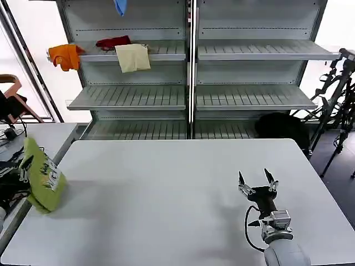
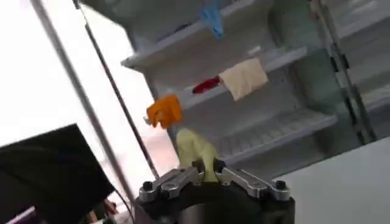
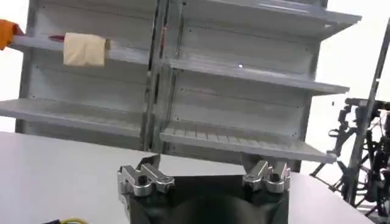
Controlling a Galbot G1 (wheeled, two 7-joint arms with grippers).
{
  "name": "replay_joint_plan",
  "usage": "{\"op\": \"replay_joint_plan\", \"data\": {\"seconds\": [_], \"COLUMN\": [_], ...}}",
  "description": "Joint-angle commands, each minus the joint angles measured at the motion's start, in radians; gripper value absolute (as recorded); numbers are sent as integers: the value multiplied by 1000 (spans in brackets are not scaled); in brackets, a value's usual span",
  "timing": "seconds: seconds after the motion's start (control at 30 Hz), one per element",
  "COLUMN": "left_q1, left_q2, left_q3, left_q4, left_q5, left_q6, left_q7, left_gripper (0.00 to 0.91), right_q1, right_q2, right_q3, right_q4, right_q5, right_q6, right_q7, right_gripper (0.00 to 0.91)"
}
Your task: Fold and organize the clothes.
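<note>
The clothes (image 1: pixel 43 178) are one lime yellow-green t-shirt, bunched and hanging at the table's far left edge, its small white-and-blue print facing my head camera. My left gripper (image 1: pixel 24 166) is shut on the shirt's left side. In the left wrist view the fingers (image 2: pixel 206 168) pinch a fold of the yellow-green cloth (image 2: pixel 194 148) that rises between them. My right gripper (image 1: pixel 257 180) stands open over the white table (image 1: pixel 166 199) at the front right, holding nothing. In the right wrist view its fingertips (image 3: pixel 206 174) are spread wide apart.
Grey shelves (image 1: pixel 188 97) stand behind the table, carrying an orange cloth (image 1: pixel 65 56), a red cloth (image 1: pixel 112 41), a cream-yellow cloth (image 1: pixel 133 57) and a blue cloth (image 1: pixel 120 5). A black object (image 1: pixel 280 127) sits behind the table's far right corner. Tripods (image 1: pixel 338 94) stand at right.
</note>
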Motion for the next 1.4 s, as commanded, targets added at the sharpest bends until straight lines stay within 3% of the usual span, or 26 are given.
{"op": "replay_joint_plan", "data": {"seconds": [0.03, 0.13, 0.23, 0.4, 0.53, 0.57, 0.6, 0.63, 0.8, 0.9, 1.03, 1.1, 1.13, 1.2, 1.23, 1.33, 1.4], "left_q1": [37, 9, -18, -90, -117, -122, -127, -136, -170, -187, -196, -192, -190, -174, -169, -145, -127], "left_q2": [-176, -261, -291, -271, -233, -232, -233, -237, -260, -255, -235, -220, -216, -207, -206, -213, -226], "left_q3": [505, 661, 770, 837, 872, 883, 891, 909, 942, 929, 850, 792, 777, 725, 715, 672, 644], "left_q4": [-10, 84, 94, 27, -32, -40, -41, -43, -68, -150, -253, -290, -302, -316, -317, -313, -299], "left_q5": [528, 671, 689, 628, 425, 406, 393, 379, 237, 16, -139, -182, -185, -187, -180, -165, -151], "left_q6": [-160, -215, -212, -129, -4, 19, 32, 49, 92, 152, 182, 191, 191, 189, 185, 182, 168], "left_q7": [8, -17, -32, -57, -114, -132, -143, -157, -225, -260, -304, -315, -314, -315, -315, -314, -311], "left_gripper": [10, 10, 10, 20, 30, 141, 867, 907, 907, 907, 907, 907, 907, 907, 907, 907, 907], "right_q1": [-31, -41, -44, -43, -43, -43, -43, -44, -45, -34, 21, 75, 92, 158, 174, 188, 202], "right_q2": [-5, -13, -17, -18, -9, -7, -6, -3, 6, 24, 87, 136, 140, 117, 112, 162, 169], "right_q3": [21, 36, 46, 47, 31, 23, 20, 7, -48, -108, -222, -319, -347, -439, -464, -501, -533], "right_q4": [-35, -53, -62, -61, -59, -55, -53, -40, 21, 76, 99, 76, 67, 32, 27, 1, 0], "right_q5": [25, 45, 52, 52, 37, 33, 31, 20, 59, 186, 292, 398, 456, 617, 663, 663, 731], "right_q6": [31, 38, 38, 38, 37, 35, 35, 31, -33, -159, -329, -351, -353, -353, -354, -355, -356], "right_q7": [3, 7, 8, 8, 9, 8, 8, 3, -26, -32, 14, 109, 130, 278, 318, 328, 363], "right_gripper": [907, 907, 907, 907, 907, 907, 907, 907, 907, 907, 907, 907, 907, 907, 907, 907, 907]}}
